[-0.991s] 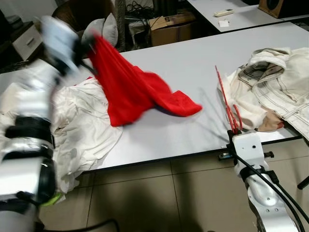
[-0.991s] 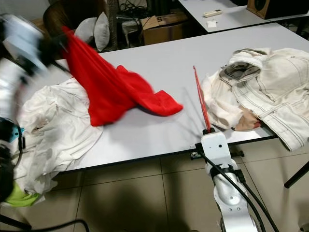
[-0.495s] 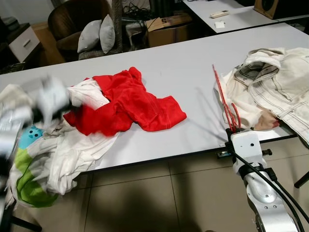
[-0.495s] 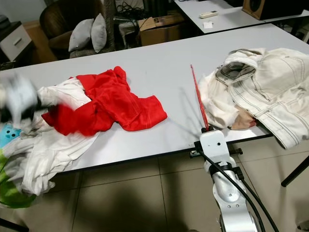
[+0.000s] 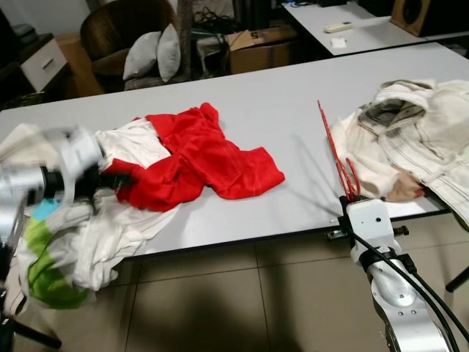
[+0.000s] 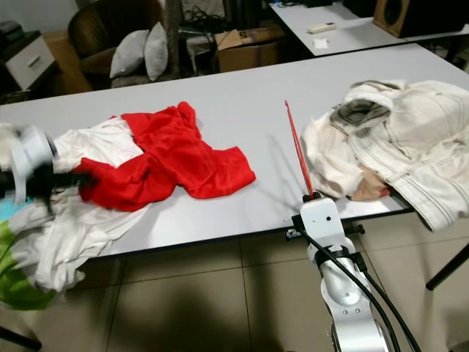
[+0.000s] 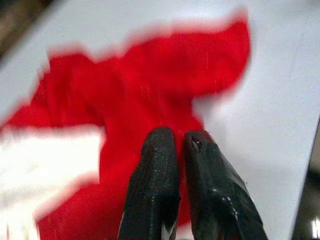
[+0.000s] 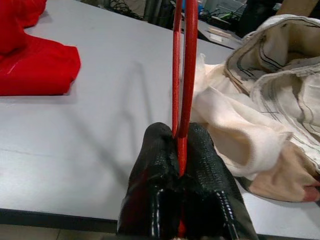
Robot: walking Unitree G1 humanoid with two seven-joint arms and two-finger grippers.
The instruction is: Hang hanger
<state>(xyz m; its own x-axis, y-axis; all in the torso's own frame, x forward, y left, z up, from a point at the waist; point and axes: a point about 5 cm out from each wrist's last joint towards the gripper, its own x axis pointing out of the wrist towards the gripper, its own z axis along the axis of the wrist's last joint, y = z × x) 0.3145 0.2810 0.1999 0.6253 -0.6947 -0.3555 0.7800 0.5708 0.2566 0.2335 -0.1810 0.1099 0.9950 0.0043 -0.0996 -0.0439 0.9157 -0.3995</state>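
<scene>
Two right fingers [image 8: 167,155] clamp the red hanger [image 8: 183,75]; left fingers [image 7: 160,165] together over red cloth [image 7: 150,85].

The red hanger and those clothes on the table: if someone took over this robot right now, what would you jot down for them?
Right gripper: shut on the red hanger, holding it upright at the near edge of the grey table, beside the cream jacket.
Left gripper: fingers nearly together, nothing between them, hovering over the red garment; its arm is blurred in the head views.
The red garment lies crumpled on the table, partly over the white clothes that spill off the near edge at the left.
Done: hanger in hand.
Left: no garment is on the hanger yet, and it has not been hung anywhere.
</scene>
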